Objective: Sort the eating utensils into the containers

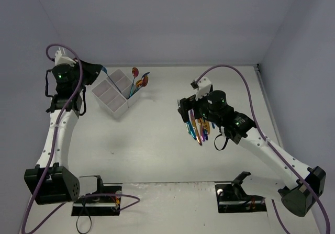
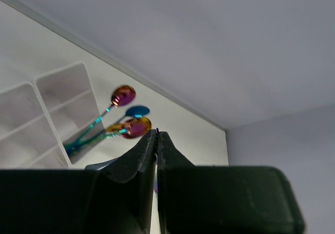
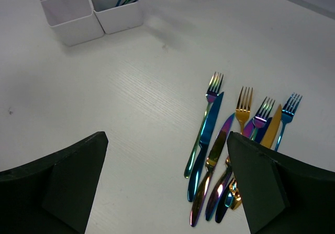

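Note:
The white four-compartment box [image 1: 112, 95] stands at the back left. Four iridescent spoons [image 1: 137, 81] lean in its right compartment, bowls up; they also show in the left wrist view [image 2: 128, 125] next to the box [image 2: 49, 113]. My left gripper [image 1: 103, 71] hovers at the box's far left corner, shut [image 2: 157, 135] on a thin blue utensil [image 1: 111, 79] that slants over the box. My right gripper [image 1: 189, 118] is open [image 3: 167, 187] and empty above a pile of several forks and knives [image 3: 230, 150] lying side by side [image 1: 199, 129].
The box [image 3: 78, 22] sits far up-left of the pile in the right wrist view. The table's back edge and wall run just behind the box [image 2: 172, 100]. Two black stands [image 1: 97, 192] sit at the near edge.

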Robot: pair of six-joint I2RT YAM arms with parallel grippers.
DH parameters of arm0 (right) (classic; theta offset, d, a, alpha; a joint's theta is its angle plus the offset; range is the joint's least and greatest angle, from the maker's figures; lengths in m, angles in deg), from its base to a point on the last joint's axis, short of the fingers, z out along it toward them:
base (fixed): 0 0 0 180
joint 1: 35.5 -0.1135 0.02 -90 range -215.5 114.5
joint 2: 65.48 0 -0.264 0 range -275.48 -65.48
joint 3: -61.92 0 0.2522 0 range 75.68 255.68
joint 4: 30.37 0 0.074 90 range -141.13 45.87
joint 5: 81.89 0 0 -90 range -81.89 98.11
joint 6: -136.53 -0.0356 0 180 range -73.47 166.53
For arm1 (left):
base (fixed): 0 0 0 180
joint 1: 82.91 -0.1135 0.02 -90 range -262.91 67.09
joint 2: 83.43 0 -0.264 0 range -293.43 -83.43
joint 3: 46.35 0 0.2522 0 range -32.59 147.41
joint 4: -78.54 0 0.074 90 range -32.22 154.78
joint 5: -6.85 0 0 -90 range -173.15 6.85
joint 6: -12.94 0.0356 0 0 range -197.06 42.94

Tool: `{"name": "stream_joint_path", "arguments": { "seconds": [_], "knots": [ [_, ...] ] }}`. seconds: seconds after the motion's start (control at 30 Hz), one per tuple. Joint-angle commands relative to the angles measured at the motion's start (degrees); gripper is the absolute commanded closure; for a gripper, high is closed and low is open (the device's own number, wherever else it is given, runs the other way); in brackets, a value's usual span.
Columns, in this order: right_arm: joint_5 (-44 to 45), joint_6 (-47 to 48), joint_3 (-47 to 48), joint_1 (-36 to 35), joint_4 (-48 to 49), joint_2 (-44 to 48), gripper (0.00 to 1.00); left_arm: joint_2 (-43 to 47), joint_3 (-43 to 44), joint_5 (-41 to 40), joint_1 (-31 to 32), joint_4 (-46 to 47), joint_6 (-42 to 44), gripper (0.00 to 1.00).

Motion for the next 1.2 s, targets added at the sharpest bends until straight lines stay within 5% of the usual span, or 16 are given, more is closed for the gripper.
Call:
{"name": "stream_joint_path", "arguments": {
  "seconds": [0.0, 0.4, 0.83, 1.0, 1.17],
  "knots": [
    [-0.07, -1.1, -0.61, 2.41, 0.72, 3.27, 0.04, -1.91, 5.65, -1.65, -4.54, 7.47, 0.27, 1.0],
    [-0.4, 0.49, -2.0, 4.12, -0.98, 4.73, 0.01, -7.68, 6.61, -3.23, -9.79, 9.4, 1.78, 1.0],
    [1.35, -0.4, -3.77, 4.42, -1.19, 1.35, 0.01, -11.95, -5.7, -1.47, -10.67, 21.32, 4.71, 0.99],
    [3.44, -2.77, -4.17, 4.54, -1.28, -1.66, 0.03, -9.89, -9.71, -1.47, -12.09, 21.28, 5.18, 0.84],
    [5.89, -6.11, -3.59, 5.12, -1.74, -5.38, 0.09, -6.05, -14.46, -1.24, -13.91, 20.33, 4.81, 0.47]
  ]
}}
